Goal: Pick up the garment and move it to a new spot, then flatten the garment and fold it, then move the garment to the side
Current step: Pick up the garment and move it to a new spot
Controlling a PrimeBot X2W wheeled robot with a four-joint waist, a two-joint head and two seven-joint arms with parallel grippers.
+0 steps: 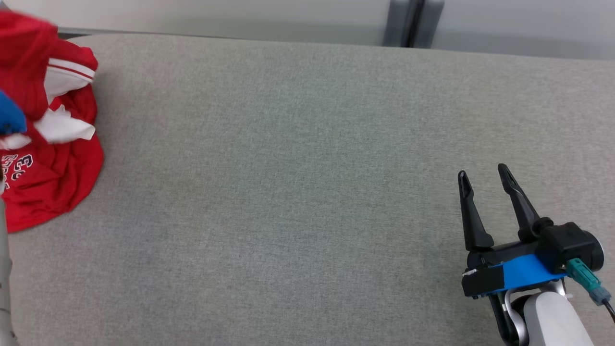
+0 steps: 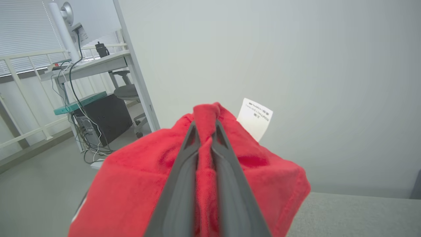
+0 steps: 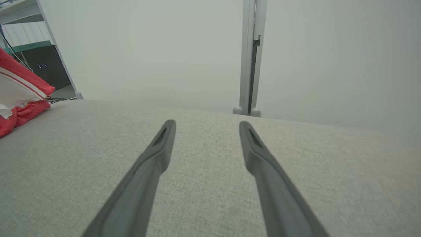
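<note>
Task barely begun: the red shirt sits bunched at the far left of the grey table — not yet flattened or folded. My left gripper is clamped on a ridge of its cloth. My right gripper hovers above the table, fingers spread, holding nothing.

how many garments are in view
1: a red garment at the left edge of the table, a fold pinched in the left pincer. More may lie past the view's edge.
</note>
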